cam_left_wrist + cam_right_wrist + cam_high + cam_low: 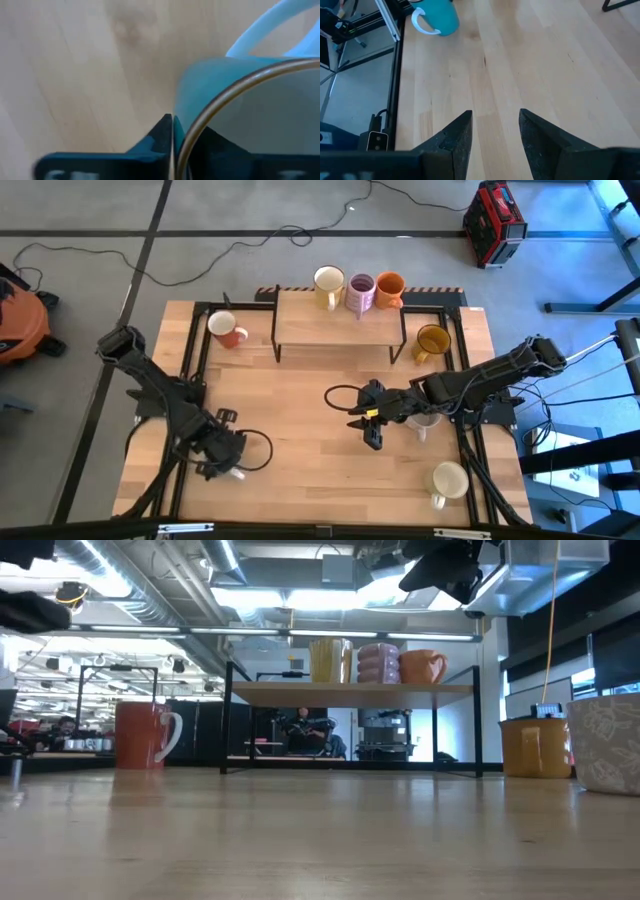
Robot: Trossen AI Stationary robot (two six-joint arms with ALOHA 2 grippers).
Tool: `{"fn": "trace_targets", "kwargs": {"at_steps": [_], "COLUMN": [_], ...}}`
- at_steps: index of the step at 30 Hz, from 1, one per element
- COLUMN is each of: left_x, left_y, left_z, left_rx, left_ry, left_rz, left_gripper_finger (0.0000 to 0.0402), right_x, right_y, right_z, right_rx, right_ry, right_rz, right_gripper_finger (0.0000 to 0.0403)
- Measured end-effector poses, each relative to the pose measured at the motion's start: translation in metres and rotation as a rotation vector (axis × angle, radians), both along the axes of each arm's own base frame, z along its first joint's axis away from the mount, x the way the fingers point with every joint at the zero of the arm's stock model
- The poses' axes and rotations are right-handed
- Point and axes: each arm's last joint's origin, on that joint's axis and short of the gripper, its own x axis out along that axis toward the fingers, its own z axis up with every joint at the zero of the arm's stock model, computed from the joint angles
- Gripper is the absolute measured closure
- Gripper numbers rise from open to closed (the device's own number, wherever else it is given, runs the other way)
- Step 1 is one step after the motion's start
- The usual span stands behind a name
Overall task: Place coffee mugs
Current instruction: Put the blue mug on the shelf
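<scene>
My left gripper (222, 452) is at the table's near left, pointing down onto a mug with a pale handle (265, 25). The gripper hides most of the mug (437, 20) from above, and it is shut on the mug's wall. My right gripper (368, 428) hangs open over the bare middle of the table, its fingers (465, 135) with nothing between them. A cream mug (328, 285), a purple mug (360, 292) and an orange mug (390, 288) stand on the rack's top shelf (340, 325). My left gripper has the mug's wall at the rim (200, 120), roughly a quarter turn from the handle. One finger (160, 137) is outside the wall and the other inside the hollow. The fingers come from above, pointing down. The mug stands upright on the table.
A red-orange mug with a white inside (228, 330) stands far left and a mustard mug (432, 340) right of the rack. A white mug (425, 423) stands under my right arm and a cream one (448, 480) near right. Bare wood lies between the arms.
</scene>
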Motion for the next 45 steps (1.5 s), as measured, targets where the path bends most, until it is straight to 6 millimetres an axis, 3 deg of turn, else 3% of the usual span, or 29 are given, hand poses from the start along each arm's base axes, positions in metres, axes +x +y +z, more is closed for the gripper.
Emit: {"fn": "trace_targets", "kwargs": {"at_steps": [8, 15, 21, 26, 31, 39, 45], "left_x": [0.027, 0.058, 0.080, 0.094, 0.107, 0.117, 0.124], "left_y": [0.033, 0.082, 0.123, 0.145, 0.154, 0.159, 0.163], "left_z": [0.003, 0.012, 0.007, 0.002, 0.002, 0.015, 0.031], "left_rx": [0.061, 0.217, 0.209, 0.182, 0.212, 0.278, 0.400], "left_ry": [-0.044, -0.136, -0.173, -0.138, -0.139, -0.214, -0.233], "left_rz": [-0.230, -0.574, -0.684, -0.657, -0.598, -0.544, -0.502], "left_gripper_finger": [0.0381, 0.0381, 0.0372, 0.0371, 0.0359, 0.0297, 0.0277], "right_x": [0.000, 0.000, 0.000, 0.000, 0.001, 0.001, 0.001], "right_y": [-0.001, -0.002, -0.002, -0.003, -0.003, -0.003, -0.003], "right_z": [0.000, 0.000, 0.000, 0.000, -0.002, -0.002, -0.002], "right_rx": [-0.011, -0.055, -0.069, -0.086, -0.113, -0.124, -0.128], "right_ry": [-0.004, -0.011, -0.009, -0.013, -0.013, -0.012, -0.012], "right_rz": [-0.014, -0.032, -0.035, -0.055, -0.054, -0.054, -0.051], "right_gripper_finger": [0.0251, 0.0251, 0.0251, 0.0251, 0.0251, 0.0251, 0.0251]}}
